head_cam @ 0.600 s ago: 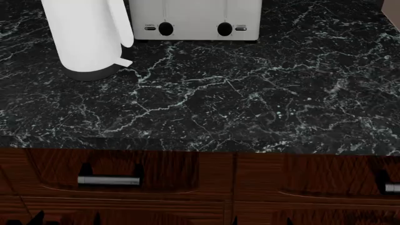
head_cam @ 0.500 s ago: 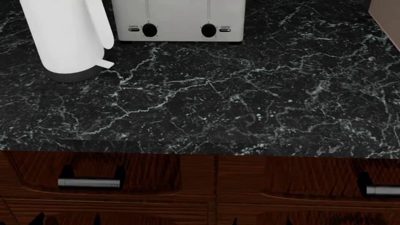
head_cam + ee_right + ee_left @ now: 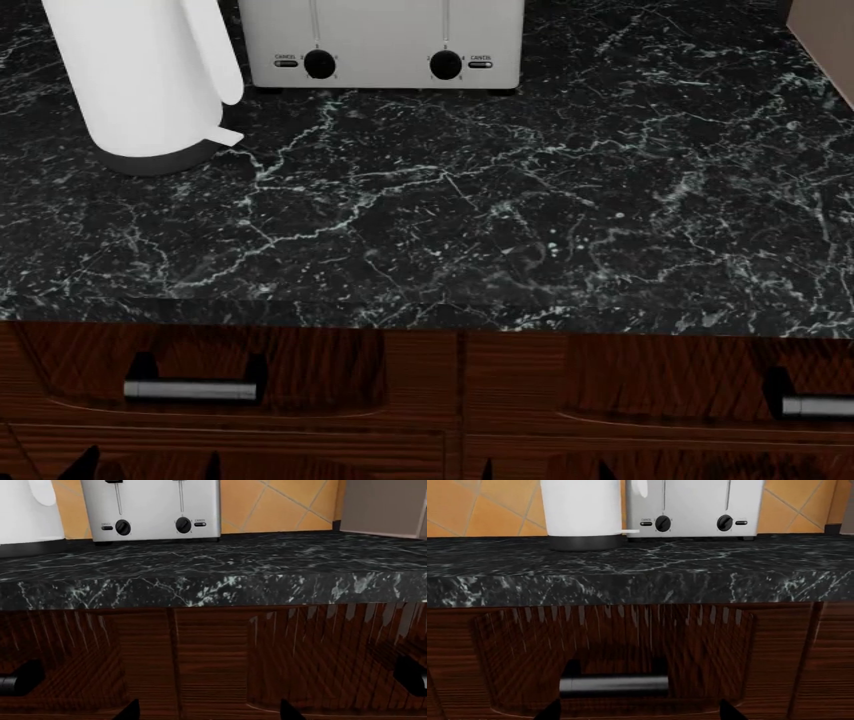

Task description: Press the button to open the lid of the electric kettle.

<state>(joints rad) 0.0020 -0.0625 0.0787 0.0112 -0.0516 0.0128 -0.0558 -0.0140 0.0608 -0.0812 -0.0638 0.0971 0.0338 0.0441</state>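
Where veined marble counter (image 3: 534, 220) gleams, smooth cylindrical electric kettle (image 3: 140, 75).

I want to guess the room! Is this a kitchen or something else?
Most likely a kitchen: a white electric kettle and a silver toaster stand on a black marble counter, with wooden drawers below.

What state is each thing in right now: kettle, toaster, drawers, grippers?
Kettle: upright on the counter, untouched; lid and button out of frame.
Toaster: upright to the right of the kettle; both levers at the top of their slots.
Drawers: shut.
Left gripper: low, facing the drawer front, holding nothing, open.
Right gripper: low, facing the cabinet, holding nothing, open.
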